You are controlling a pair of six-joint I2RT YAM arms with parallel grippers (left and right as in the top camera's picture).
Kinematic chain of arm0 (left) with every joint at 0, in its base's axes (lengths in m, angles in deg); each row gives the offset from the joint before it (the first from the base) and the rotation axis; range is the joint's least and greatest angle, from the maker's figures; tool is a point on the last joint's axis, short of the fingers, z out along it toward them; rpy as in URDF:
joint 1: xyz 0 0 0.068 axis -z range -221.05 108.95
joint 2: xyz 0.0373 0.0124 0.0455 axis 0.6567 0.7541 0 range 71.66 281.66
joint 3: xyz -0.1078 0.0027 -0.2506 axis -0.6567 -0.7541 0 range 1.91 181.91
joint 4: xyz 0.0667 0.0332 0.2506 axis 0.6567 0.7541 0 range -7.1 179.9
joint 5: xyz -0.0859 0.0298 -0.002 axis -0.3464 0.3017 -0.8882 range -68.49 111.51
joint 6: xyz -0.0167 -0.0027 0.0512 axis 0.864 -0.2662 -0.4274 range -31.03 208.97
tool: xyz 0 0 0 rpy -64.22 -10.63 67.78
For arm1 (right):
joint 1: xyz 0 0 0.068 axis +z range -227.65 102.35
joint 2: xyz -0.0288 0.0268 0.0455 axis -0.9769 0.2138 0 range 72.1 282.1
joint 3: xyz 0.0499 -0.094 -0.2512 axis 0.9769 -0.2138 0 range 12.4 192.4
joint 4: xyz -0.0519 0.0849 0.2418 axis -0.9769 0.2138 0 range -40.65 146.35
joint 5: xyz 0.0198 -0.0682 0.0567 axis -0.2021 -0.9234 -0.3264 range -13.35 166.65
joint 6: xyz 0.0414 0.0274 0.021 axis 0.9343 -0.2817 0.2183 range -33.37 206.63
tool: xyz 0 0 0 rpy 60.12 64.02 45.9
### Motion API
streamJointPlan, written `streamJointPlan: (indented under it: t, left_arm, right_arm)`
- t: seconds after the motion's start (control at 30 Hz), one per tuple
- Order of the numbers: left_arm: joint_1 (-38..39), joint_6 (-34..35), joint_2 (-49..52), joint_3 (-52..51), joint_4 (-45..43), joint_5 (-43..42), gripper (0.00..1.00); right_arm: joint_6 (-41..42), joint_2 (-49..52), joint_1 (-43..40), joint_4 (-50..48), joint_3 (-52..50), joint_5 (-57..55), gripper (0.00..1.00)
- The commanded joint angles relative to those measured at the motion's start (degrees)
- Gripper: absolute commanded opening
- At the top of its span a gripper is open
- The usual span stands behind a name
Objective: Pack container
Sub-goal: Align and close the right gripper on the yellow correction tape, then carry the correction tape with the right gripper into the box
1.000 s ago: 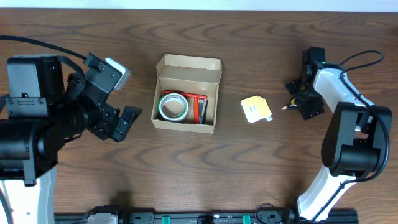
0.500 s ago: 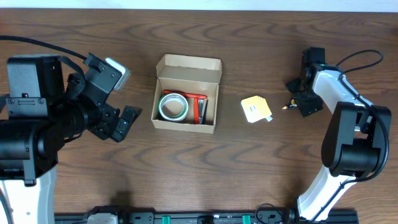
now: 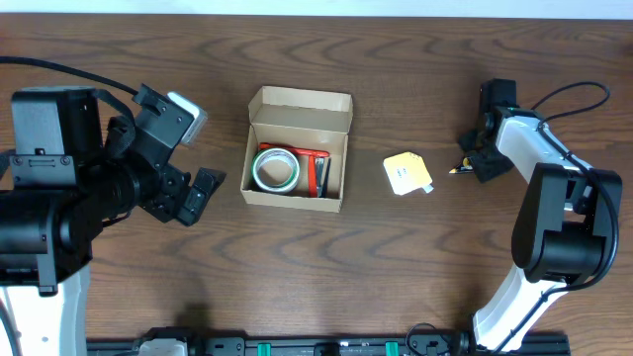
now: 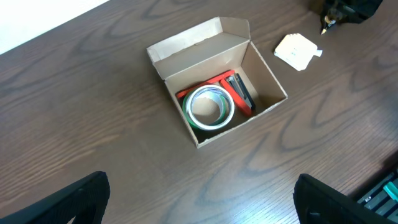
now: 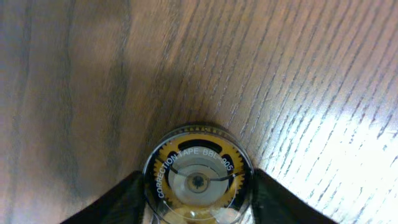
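The container [image 3: 293, 201], a tan cardboard box with its lid flap up, sits mid-table and shows in the left wrist view too [image 4: 205, 46]. Inside lie a green-edged tape roll [image 3: 275, 170] [image 4: 211, 107] and a red-and-black item [image 3: 316, 168]. At the far right my right gripper [image 3: 473, 156] [image 5: 197, 186] is low on the table. Both its black fingers [image 5: 118, 199] press the sides of a round clear-and-yellow correction tape [image 5: 197, 171]. My left gripper [image 3: 203, 148] [image 4: 199, 199] hangs wide open left of the box, holding nothing.
A yellow sticky-note pad [image 3: 406, 173] [image 4: 298, 50] lies between the box and the right gripper. The dark wooden table [image 3: 396, 267] carries nothing else. A black rail runs along the near edge [image 3: 326, 346].
The right gripper's jaws have closed in onto the correction tape, shifting slightly. The left arm, box and note pad have not moved.
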State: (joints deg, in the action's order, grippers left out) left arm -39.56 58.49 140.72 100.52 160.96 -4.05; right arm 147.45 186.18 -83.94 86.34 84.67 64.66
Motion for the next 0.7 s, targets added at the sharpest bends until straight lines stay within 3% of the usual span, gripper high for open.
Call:
streamJointPlan:
  t: [0.0,0.2,0.47,0.67]
  left_arm:
    - [-0.35,-0.83,0.04,0.79,0.15,-0.87,0.95]
    - [-0.35,-0.83,0.04,0.79,0.15,-0.87,0.95]
    - [-0.35,-0.83,0.04,0.79,0.15,-0.87,0.95]
    - [-0.35,-0.83,0.02,0.79,0.15,-0.87,0.95]
  right_arm:
    - [0.17,-0.50,-0.02,-0.26,-0.81,1.33,0.48]
    - [0.17,-0.50,-0.02,-0.39,-0.68,3.58,0.40]
    - [-0.22,-2.64,-0.07,-0.35,1.92,14.71,0.31]
    - [-7.02,-8.37,1.09,0.09,5.84,22.05,0.24]
